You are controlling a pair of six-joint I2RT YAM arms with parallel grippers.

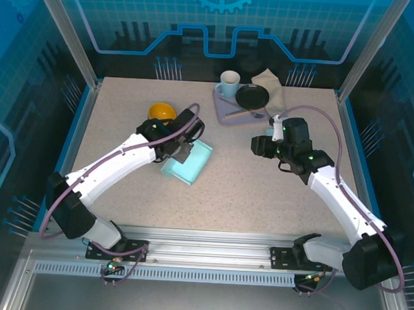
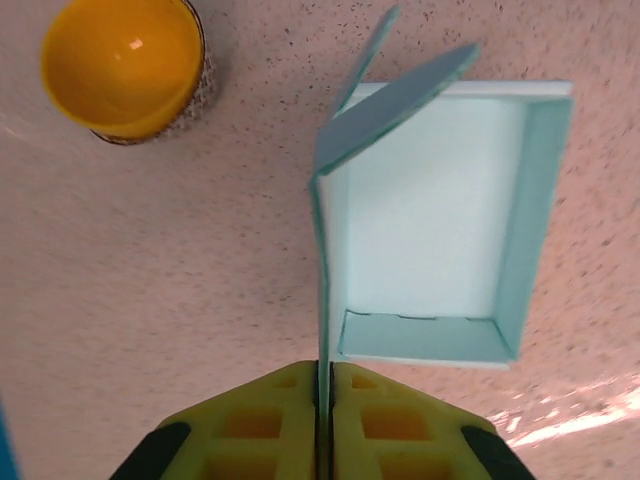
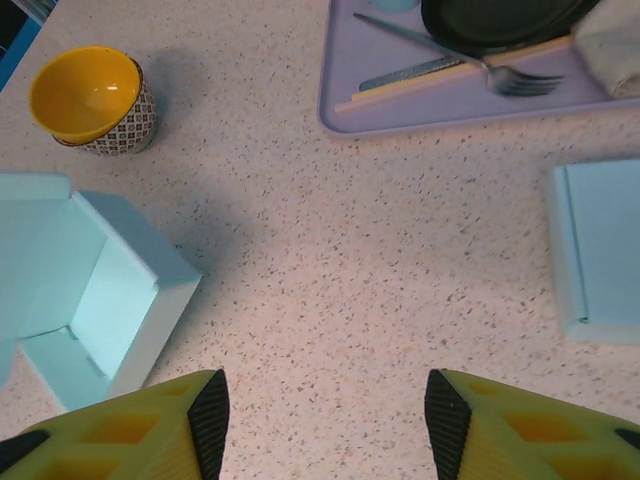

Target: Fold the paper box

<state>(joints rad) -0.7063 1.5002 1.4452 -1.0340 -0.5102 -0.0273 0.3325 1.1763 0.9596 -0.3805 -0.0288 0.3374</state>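
The paper box (image 1: 191, 162) is light blue and lies open-topped left of the table's middle. In the left wrist view, the paper box (image 2: 430, 220) has its walls standing and one long flap tilted up over it. My left gripper (image 2: 325, 368) is shut on the box's thin left wall, which runs straight up from between the yellow fingers. From above, the left gripper (image 1: 183, 151) sits at the box's left edge. My right gripper (image 1: 260, 145) hangs open over bare table to the right of the box. The right gripper (image 3: 325, 410) holds nothing, with the box (image 3: 95, 290) to its left.
A yellow bowl (image 1: 162, 112) stands just behind the box. At the back, a lilac tray (image 1: 223, 108) carries a light-blue mug (image 1: 229, 82), a black plate (image 1: 252, 96) and a fork (image 3: 450, 65). A closed light-blue box lies partly under the right gripper.
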